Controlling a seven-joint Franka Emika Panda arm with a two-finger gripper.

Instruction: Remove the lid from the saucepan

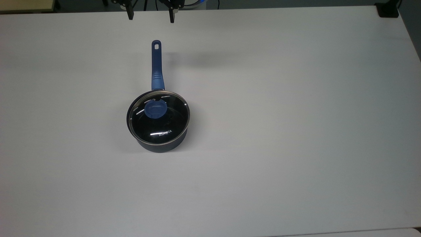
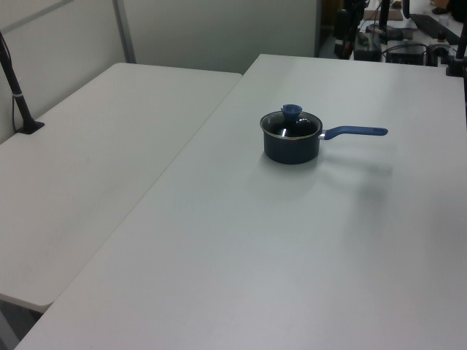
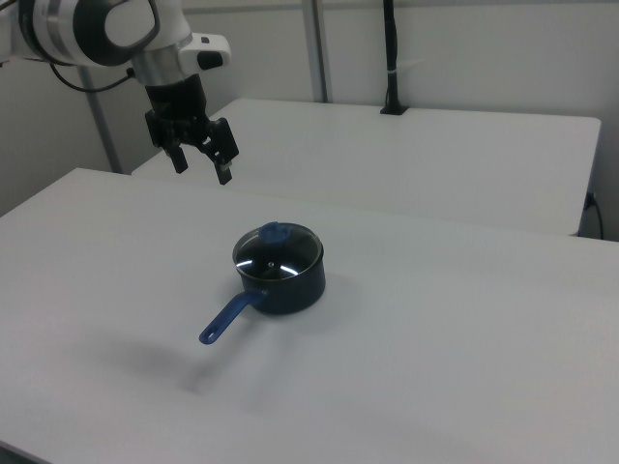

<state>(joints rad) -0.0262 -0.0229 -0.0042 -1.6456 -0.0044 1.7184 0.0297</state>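
The dark navy saucepan [image 1: 164, 146] [image 2: 291, 149] [image 3: 295, 287] stands on the white table [image 1: 296, 131], its long blue handle [image 1: 157, 65] [image 2: 355, 132] [image 3: 225, 319] pointing toward the top view's upper edge. The glass lid [image 1: 171, 123] [image 2: 292, 125] [image 3: 290, 251] with its blue knob [image 1: 156, 109] [image 2: 291, 111] [image 3: 273, 233] rests on the pan. My gripper [image 1: 151, 16] [image 3: 201, 166] hangs open and empty, high above the table beyond the handle's end, well apart from the pan.
A second white table [image 2: 95, 168] [image 3: 435, 164] adjoins this one. A black post [image 2: 20, 102] [image 3: 391, 58] is clamped at its far edge. Equipment and cables [image 2: 394, 36] sit beyond the table's end.
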